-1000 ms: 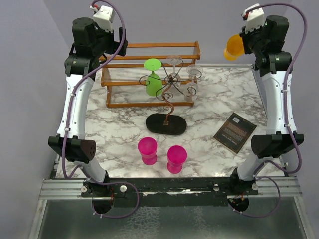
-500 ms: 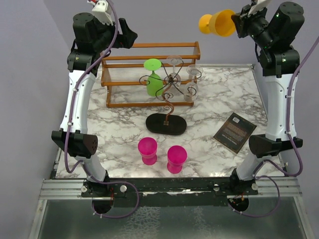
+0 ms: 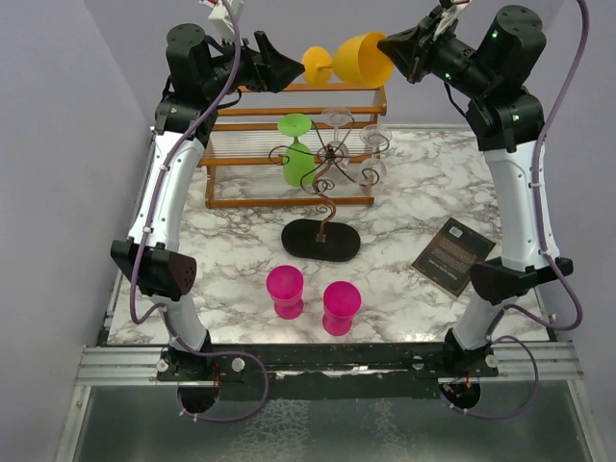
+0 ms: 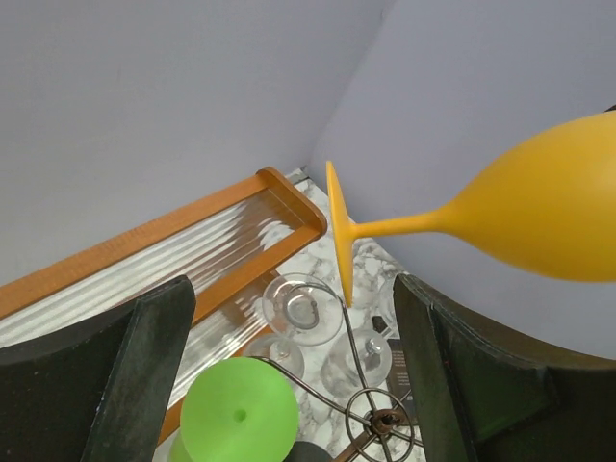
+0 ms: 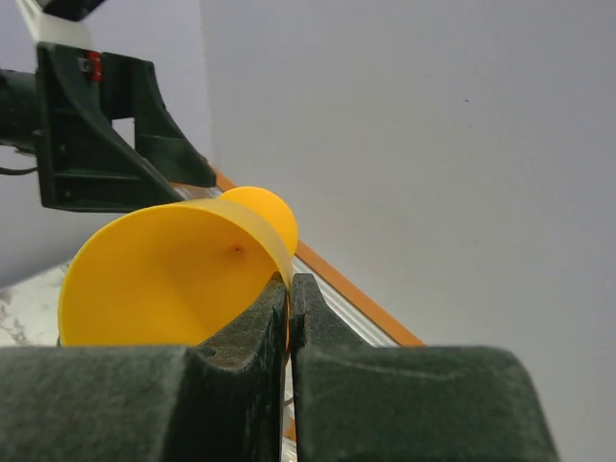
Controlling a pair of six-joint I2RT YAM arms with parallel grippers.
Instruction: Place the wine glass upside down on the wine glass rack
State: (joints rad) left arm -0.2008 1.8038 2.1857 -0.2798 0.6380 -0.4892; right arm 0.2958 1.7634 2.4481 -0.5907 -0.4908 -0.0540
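Right fingers (image 5: 192, 404) clamp the rim of the wine glass (image 3: 361, 60); I'd centre my spread left fingers (image 4: 115, 366) on its stem (image 4: 399, 227) first.

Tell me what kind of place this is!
Probably a robot lab bench, not a kitchen: left arm and right arm bolted to a metal rail, bare walls around a marble table, and pink glasses set out by the wine glass rack.

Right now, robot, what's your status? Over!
Right gripper shut on orange wine glass rim, glass sideways, high. Left gripper open by its foot. Rack holds green glass, clear glasses.
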